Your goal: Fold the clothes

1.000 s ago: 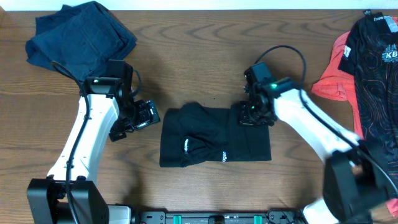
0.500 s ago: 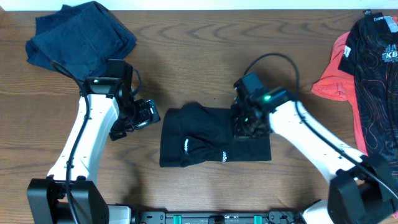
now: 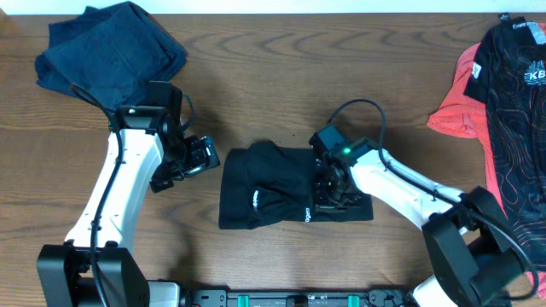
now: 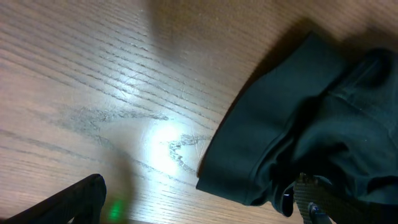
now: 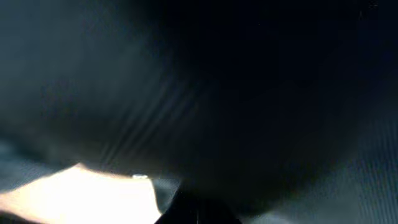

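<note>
- Wood-grain counter carries the folded black garment at centre frame.
- Left gripper, jaws wide, hangs just left of it.
- Right gripper, jaws closed, sits on its right half.

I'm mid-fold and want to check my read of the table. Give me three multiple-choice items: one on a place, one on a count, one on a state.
1. Where does the navy garment lie?
A centre
B near right
C far-left corner

2. How many garments lie at the right edge of the table?
A none
B two
C four

3. The left hand is:
A open, holding nothing
B shut on fabric
C out of view

Key:
1. C, it lies bunched in the far-left corner.
2. B, there is a coral-pink garment and a black one with red lines.
3. A, its jaws stand apart beside the black garment.
</note>
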You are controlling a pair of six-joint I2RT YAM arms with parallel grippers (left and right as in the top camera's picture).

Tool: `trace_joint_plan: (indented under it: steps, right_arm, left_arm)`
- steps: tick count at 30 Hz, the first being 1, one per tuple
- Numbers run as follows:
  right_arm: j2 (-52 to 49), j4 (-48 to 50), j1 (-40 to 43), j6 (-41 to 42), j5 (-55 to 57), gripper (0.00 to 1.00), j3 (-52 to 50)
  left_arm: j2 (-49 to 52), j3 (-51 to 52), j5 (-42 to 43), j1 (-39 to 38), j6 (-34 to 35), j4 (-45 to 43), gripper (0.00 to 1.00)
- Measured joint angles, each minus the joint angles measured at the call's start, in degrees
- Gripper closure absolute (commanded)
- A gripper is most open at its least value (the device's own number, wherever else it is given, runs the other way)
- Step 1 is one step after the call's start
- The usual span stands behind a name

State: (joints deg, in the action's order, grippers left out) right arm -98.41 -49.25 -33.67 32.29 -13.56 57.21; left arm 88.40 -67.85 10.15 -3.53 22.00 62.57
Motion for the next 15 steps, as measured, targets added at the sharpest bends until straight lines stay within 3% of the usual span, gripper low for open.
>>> trace_joint_plan:
  steps: [1, 3, 4, 15]
  right_arm:
    - [1.11, -0.72, -0.04, 0.02, 0.00, 0.85, 0.35]
    - [4.39, -2.32, -0.02, -0.11, 0.00, 0.34, 1.73]
    - [6.12, -2.89, 0.00, -0.35, 0.13, 0.01, 2.56]
    - [20.74, -6.67, 0.00, -2.12, 0.09, 0.01, 6.93]
  left_arm:
    - [0.00, 0.00, 0.00, -0.02, 0.00, -0.07, 0.02]
    - [0.00, 0.00, 0.00, -0.02, -0.02, -0.39, 0.02]
    - [0.00, 0.00, 0.00, -0.02, -0.09, -0.92, 0.02]
    - [3.23, 1.62, 5.40, 0.07, -7.58, -8.04, 0.02]
